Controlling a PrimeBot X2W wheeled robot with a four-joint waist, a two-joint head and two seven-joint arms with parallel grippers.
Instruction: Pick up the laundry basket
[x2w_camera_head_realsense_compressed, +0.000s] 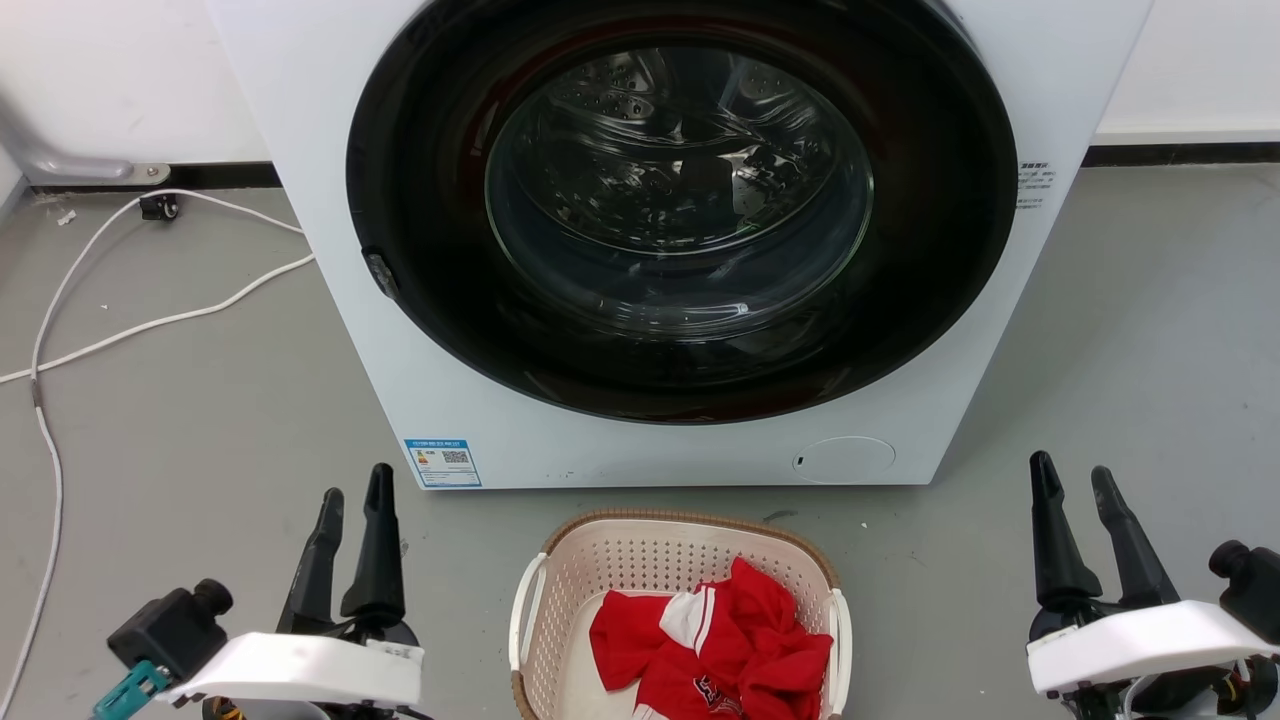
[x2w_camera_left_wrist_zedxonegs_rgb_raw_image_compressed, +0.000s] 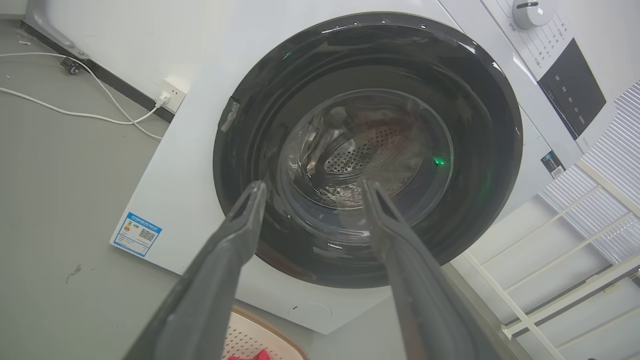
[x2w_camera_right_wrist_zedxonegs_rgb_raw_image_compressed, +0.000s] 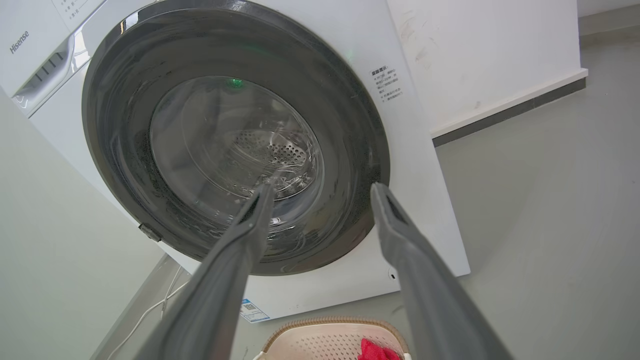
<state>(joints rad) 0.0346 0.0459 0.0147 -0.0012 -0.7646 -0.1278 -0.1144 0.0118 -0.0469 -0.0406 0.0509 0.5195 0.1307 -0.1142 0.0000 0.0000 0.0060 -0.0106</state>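
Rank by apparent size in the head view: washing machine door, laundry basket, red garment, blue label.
1. washing machine door
2. laundry basket, partly cut off by the bottom edge
3. red garment
4. blue label

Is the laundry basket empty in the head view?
No, red and white clothing lies inside the laundry basket.

Bright, even light; glare on the washer door glass (x2w_camera_head_realsense_compressed: 680, 190); wrist views edge-warped.

Perforated plastic laundry basket (x2w_camera_head_realsense_compressed: 660, 560), woven-look rim
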